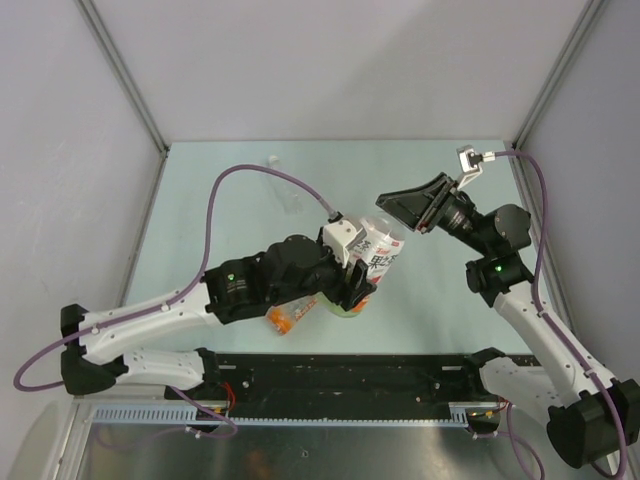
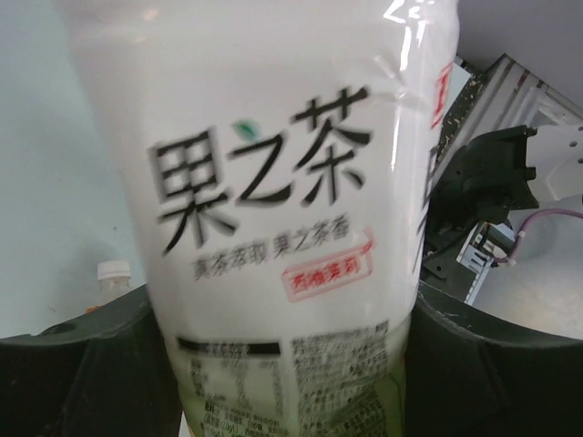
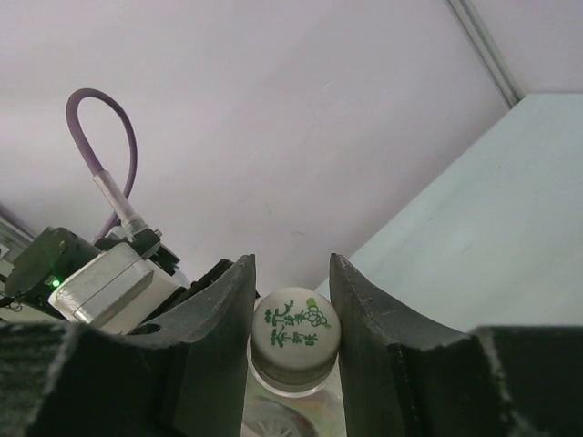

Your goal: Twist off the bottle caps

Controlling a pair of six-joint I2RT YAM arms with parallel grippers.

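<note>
Plainly, from the top view, you needed your left tool (image 1: 358, 280), clamped round the tilted labelled bottle (image 1: 382, 255), to hold rigid while the right tool (image 1: 400, 215) at that bottle's upper end turned squarely about the neck. In the left wrist view, both pads (image 2: 492, 364) pressed the bottle's sides, so the grip looked firm. In the right wrist view, the cap (image 3: 294, 335) on that bottle sat between the narrowed fingers (image 3: 369, 346), apparently touching both, centred and ready for twisting.
</note>
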